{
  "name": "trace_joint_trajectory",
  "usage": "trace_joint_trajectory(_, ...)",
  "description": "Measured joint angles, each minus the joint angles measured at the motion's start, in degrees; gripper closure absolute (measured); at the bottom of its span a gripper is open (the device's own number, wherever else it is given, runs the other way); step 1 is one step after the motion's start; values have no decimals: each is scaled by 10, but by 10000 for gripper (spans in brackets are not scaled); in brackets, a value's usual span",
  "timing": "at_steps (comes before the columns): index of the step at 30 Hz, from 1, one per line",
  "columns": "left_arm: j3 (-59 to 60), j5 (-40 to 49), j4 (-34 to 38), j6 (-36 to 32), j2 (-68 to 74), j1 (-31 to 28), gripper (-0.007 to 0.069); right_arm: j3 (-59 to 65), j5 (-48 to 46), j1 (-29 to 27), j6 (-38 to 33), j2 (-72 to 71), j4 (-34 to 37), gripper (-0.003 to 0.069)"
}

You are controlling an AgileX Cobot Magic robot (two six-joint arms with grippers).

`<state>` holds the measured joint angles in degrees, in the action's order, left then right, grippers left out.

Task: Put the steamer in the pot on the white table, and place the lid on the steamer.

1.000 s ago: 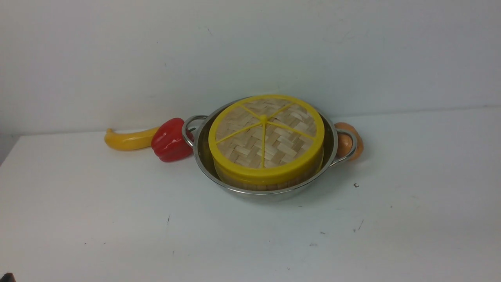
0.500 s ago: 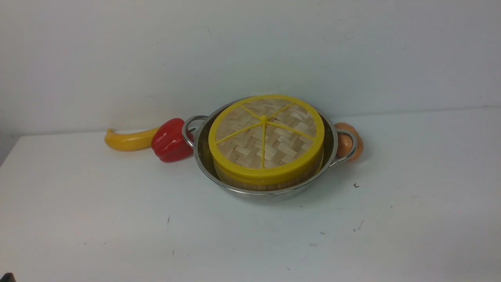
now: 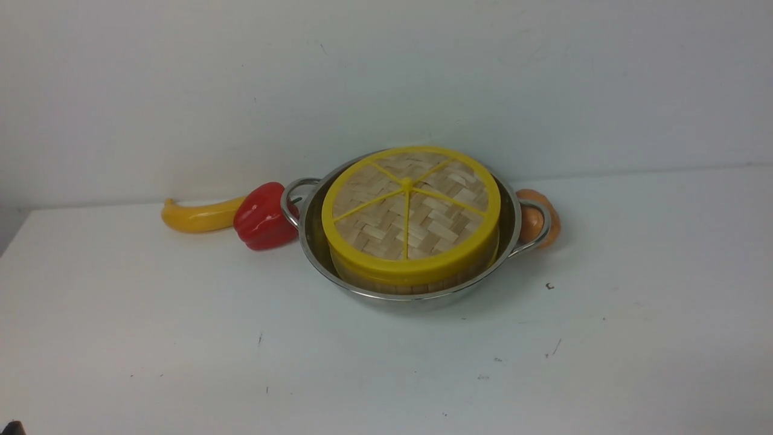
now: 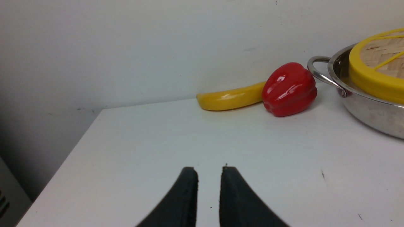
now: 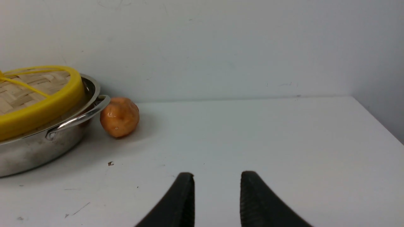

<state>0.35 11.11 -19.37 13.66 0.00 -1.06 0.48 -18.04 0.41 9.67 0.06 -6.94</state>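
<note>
Basically the stack looks done, going left to right. My left gripper (image 4: 208, 189) is well above the white table (image 3: 181, 338), jaws parted by a narrow gap, nothing between them. From it the yellow banana-like fruit (image 4: 230, 99) and the red pepper (image 4: 290, 90) sit ahead near the wall, touching each other, and the pot (image 4: 366, 107) lies further off toward my right, only its near handle and one side in that view. In the front view the pot (image 3: 314, 241) sits mid-table near the back wall, pepper (image 3: 263, 217) just beside its left handle. The steamer (image 3: 416, 284) is inside the pot, only a strip of its pale wall showing under the lid (image 3: 410, 211), which rests on top of it, level or nearly so, rim matching rim. Round things, so no long axis to line up with. An orange-brown round fruit (image 3: 537, 220) sits just beside the pot's right handle. My right gripper (image 5: 217, 192) is also well above the table, jaws parted a bit wider than the left, holding nothing; the pot (image 5: 38, 151) lies off toward my left from it, the round fruit (image 5: 120, 116) ahead. Both grippers well apart from the pot, neither clearly nearer, neither shows in the front view. I judge nothing is left to grasp; if the lid needs a nudge either arm could reach inward
</note>
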Motion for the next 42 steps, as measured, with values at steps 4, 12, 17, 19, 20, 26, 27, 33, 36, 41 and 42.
trace_joint_trajectory(4, 0, 0, 0, 0, 0, 0, 520, 0, 0, 0, 1, 0, 0, 421)
trace_joint_trajectory(12, 0, 0, 0, 0, 0, 0, 520, 0, 0, 0, 1, 0, 0, 420)
trace_joint_trajectory(17, 0, 0, 0, 0, 0, 0, 509, 0, 0, 0, 0, 0, 0, 415)
trace_joint_trajectory(19, 0, 0, 0, 0, 0, 0, 509, 0, 0, 0, 0, 0, 0, 414)
trace_joint_trajectory(20, 0, 0, 0, 0, 0, 0, 506, 0, 0, 0, 0, 0, 0, 414)
trace_joint_trajectory(26, 0, 0, 0, 0, 0, 0, 499, 0, 0, 0, 0, 0, 0, 412)
trace_joint_trajectory(27, 0, 0, 0, 0, 0, 0, 498, 0, 0, 0, 0, 0, 0, 412)
trace_joint_trajectory(33, 0, 0, 0, 0, 0, 0, 487, 0, 0, 0, 0, 0, 0, 412)
trace_joint_trajectory(36, 0, 0, 0, 0, 0, 0, 480, 0, 0, 0, 0, 0, 0, 412)
trace_joint_trajectory(41, 0, 0, 0, 0, 0, 0, 472, 0, 0, 0, 0, 0, 0, 412)
trace_joint_trajectory(42, 0, 0, 0, 0, 0, 0, 470, 0, 0, 0, 0, 0, 0, 412)
